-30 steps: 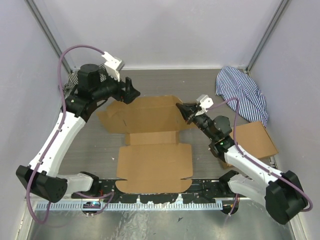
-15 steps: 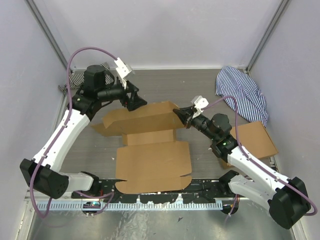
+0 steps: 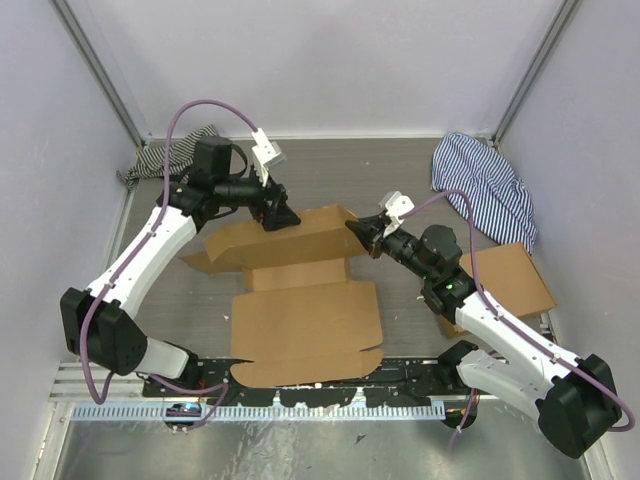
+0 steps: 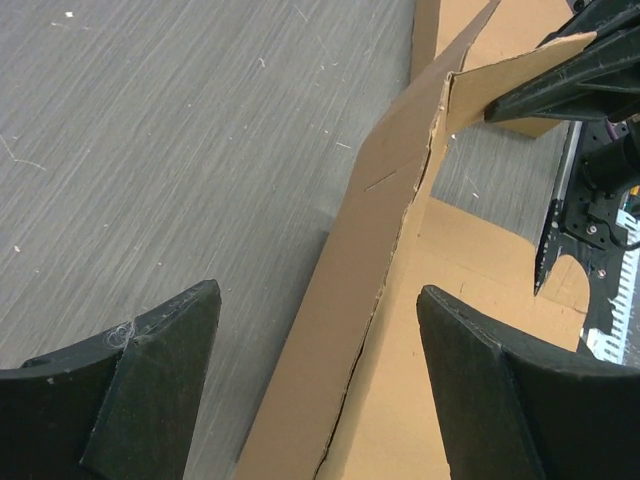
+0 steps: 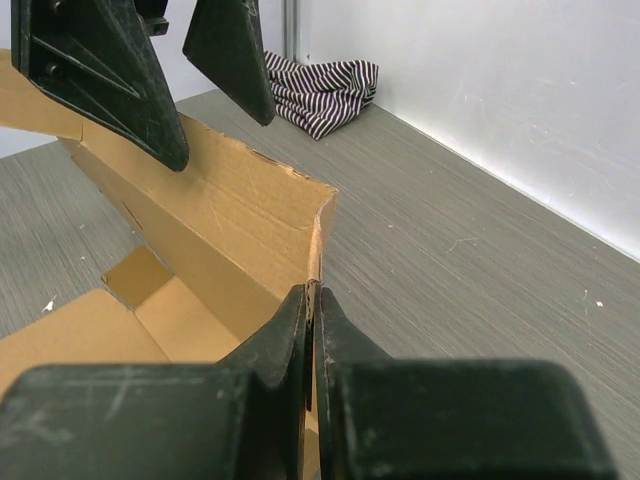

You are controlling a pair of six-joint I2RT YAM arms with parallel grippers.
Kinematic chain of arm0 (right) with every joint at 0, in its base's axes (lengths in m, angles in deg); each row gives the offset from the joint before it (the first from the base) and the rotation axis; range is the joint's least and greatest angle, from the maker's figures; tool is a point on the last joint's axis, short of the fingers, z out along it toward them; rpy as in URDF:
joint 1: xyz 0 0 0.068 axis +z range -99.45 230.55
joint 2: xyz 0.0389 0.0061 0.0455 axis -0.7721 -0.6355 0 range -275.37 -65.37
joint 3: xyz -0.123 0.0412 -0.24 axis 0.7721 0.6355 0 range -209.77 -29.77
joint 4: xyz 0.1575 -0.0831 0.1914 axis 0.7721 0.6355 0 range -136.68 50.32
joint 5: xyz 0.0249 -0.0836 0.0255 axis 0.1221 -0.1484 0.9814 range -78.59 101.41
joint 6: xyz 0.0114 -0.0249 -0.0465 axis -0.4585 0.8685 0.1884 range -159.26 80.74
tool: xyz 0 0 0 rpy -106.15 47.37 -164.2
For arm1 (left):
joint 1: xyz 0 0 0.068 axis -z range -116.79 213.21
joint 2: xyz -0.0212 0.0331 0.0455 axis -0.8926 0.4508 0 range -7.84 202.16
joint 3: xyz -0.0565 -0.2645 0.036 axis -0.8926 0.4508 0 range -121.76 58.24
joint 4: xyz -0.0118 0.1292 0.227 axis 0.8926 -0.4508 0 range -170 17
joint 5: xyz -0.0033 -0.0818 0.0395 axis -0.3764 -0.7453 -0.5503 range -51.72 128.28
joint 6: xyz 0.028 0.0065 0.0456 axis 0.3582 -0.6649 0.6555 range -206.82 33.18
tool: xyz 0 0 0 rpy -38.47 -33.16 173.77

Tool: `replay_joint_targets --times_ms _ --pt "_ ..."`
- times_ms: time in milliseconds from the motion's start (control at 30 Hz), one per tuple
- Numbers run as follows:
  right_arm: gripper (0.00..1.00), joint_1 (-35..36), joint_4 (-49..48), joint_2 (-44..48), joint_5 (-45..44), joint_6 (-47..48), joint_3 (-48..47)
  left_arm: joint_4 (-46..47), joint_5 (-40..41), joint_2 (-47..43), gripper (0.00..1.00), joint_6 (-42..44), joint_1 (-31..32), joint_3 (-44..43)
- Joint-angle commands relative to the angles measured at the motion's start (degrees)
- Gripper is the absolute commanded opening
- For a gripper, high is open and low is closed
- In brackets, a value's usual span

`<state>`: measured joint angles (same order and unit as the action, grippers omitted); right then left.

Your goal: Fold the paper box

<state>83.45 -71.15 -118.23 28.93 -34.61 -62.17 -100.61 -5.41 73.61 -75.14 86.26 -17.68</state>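
Observation:
The paper box [image 3: 305,310] is one large brown die-cut piece in the middle of the table. Its near panels lie flat; its far panel [image 3: 285,240] is tilted up. My right gripper [image 3: 362,234] is shut on the right end of that raised panel, the cardboard edge pinched between its fingers [image 5: 312,300]. My left gripper [image 3: 278,215] is open over the top edge of the raised panel [image 4: 375,260], one finger on each side, apart from it. The left fingers [image 5: 150,80] also show in the right wrist view.
A second, similar brown box [image 3: 508,280] lies at the right, under my right arm. A striped cloth [image 3: 485,185] lies at the back right, another [image 3: 170,155] at the back left. Grey walls close in the table at the back and sides.
The far panel is still tilted up, held at its right end. My left gripper has moved right and down to straddle its top edge.

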Motion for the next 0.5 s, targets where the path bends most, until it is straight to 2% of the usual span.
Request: replay_joint_targets --times_ms 0,167,300,367,467 --pt "0.07 0.3 -0.2 0.4 1.0 1.7 -3.2 -2.0 -3.0 0.4 0.85 1.2 0.8 0.3" --pt "0.08 0.3 3.7 -1.9 -1.2 1.3 -6.4 -3.8 -1.8 0.3 0.68 1.7 1.9 1.6" --pt "0.12 0.3 6.9 -4.2 -3.4 0.6 -9.4 -3.9 0.8 -0.3 0.38 1.5 2.4 1.9" --pt "0.21 0.3 8.9 -5.4 -5.1 -0.2 -11.1 -3.6 3.2 -0.9 0.21 1.6 2.6 2.0" --pt "0.31 0.3 12.7 -6.2 -5.8 -1.1 -13.6 -2.9 11.9 -1.8 0.05 1.9 3.8 1.7"
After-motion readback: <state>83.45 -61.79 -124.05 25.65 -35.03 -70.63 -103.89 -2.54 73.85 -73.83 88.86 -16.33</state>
